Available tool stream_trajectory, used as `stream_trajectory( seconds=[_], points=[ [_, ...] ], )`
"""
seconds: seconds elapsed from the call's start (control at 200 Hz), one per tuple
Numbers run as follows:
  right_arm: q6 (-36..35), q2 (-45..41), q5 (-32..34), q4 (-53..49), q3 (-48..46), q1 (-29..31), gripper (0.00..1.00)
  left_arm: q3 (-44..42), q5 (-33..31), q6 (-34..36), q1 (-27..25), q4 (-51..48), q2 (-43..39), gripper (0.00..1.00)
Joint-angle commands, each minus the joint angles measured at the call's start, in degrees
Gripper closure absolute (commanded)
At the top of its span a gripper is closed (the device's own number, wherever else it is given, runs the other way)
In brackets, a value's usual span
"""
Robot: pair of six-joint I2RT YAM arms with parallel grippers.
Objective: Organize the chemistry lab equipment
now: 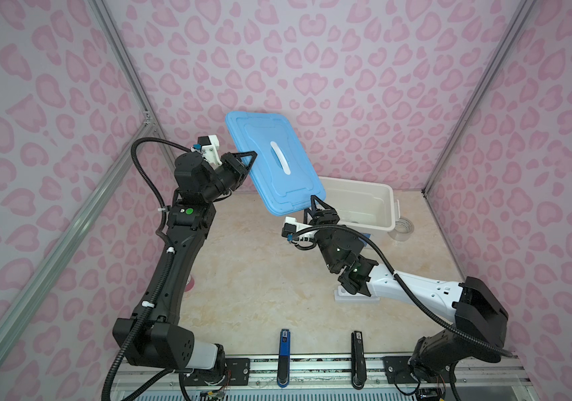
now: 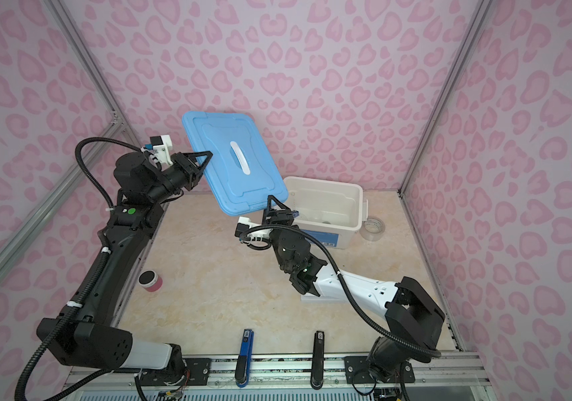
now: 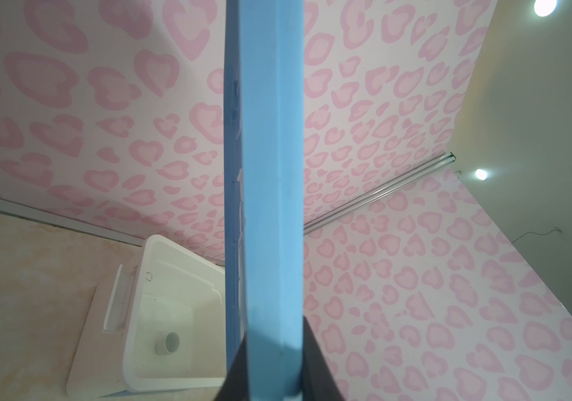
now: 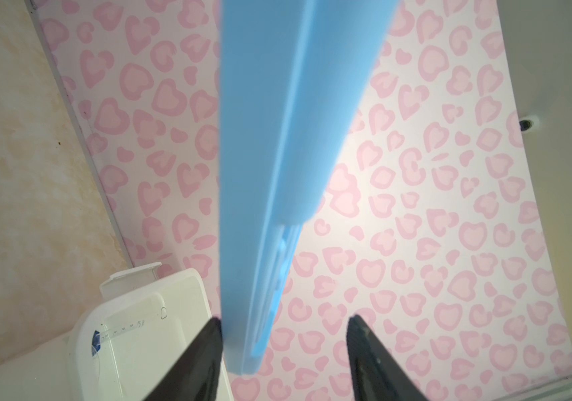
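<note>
My left gripper [image 1: 248,158] [image 2: 204,158] [image 3: 273,343] is shut on the left edge of a blue lid [image 1: 274,159] [image 2: 232,156] [image 3: 267,173], which hangs tilted above the table. My right gripper [image 1: 315,203] [image 2: 272,203] [image 4: 284,319] is open at the lid's [image 4: 277,104] near corner, with one finger against it and the other well apart. The open white bin [image 1: 392,208] [image 2: 359,208] [image 3: 131,312] [image 4: 83,333] holds a small white cup [image 3: 168,342] and a clear tube [image 4: 123,326] with a blue cap. A white rack [image 1: 343,298] [image 2: 307,298] lies mostly hidden under the right arm.
A clear tape roll [image 1: 403,229] [image 2: 374,227] sits right of the bin. A pink jar with a black lid [image 2: 151,280] stands beside the left arm. Pink patterned walls close in the back and both sides. Two holders [image 1: 284,357] [image 1: 358,357] stand on the front rail.
</note>
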Motion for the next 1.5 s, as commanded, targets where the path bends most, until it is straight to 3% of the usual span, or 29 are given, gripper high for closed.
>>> stream_trajectory(
  seconds=[0.0, 0.15, 0.26, 0.335, 0.445, 0.545, 0.615, 0.71, 0.85, 1.055, 1.495],
  points=[
    [6.3, -2.23, 1.91, -1.4, -1.55, 0.09, 0.41, 1.47, -0.57, 1.17, 0.6, 4.89, 1.28, 0.95],
    [16.0, -7.0, 3.91, -7.41, -2.89, -0.13, 0.41, 2.52, -0.55, 0.38, 0.88, 6.98, 3.02, 0.95],
    [35.27, -12.12, 0.78, -25.36, 1.63, -2.46, 0.42, 3.16, -0.65, -0.06, 0.99, 8.39, 3.78, 0.96],
    [55.43, -15.01, -9.24, -41.14, 7.9, -8.24, 0.42, 4.4, 0.19, -0.05, 1.0, 8.91, 4.66, 0.96],
    [81.44, -16.6, -35.55, -51.57, 12.65, -20.8, 0.4, 4.69, 0.46, -0.55, 0.96, 10.14, 4.98, 0.96],
    [99.12, -16.42, -51.53, -43.22, 9.35, -25.47, 0.4, 4.04, 0.42, -0.9, 0.9, 12.07, 4.83, 0.96],
    [111.6, -15.07, -57.3, -33.16, 5.99, -25.94, 0.36, 3.4, 0.55, -1.46, 0.82, 12.96, 4.71, 0.96],
    [127.48, -12.25, -60.9, -15.98, 1.23, -26.03, 0.33, 2.96, 1.03, -1.82, 0.64, 13.43, 4.58, 0.96],
    [146.06, -5.16, -60.58, 10.05, -3.8, -25.7, 0.28, 2.51, 1.36, -2.17, 0.48, 14.1, 4.21, 0.96],
    [155.61, 4.12, -56.4, 25.67, -3.75, -22.72, 0.23, 1.9, 1.73, -2.53, 0.29, 14.88, 4.06, 0.96],
    [163.02, 15.95, -52.2, 39.07, 0.68, -20.15, 0.26, 0.82, 2.97, -2.73, -0.77, 15.15, 4.25, 0.96]
  ],
)
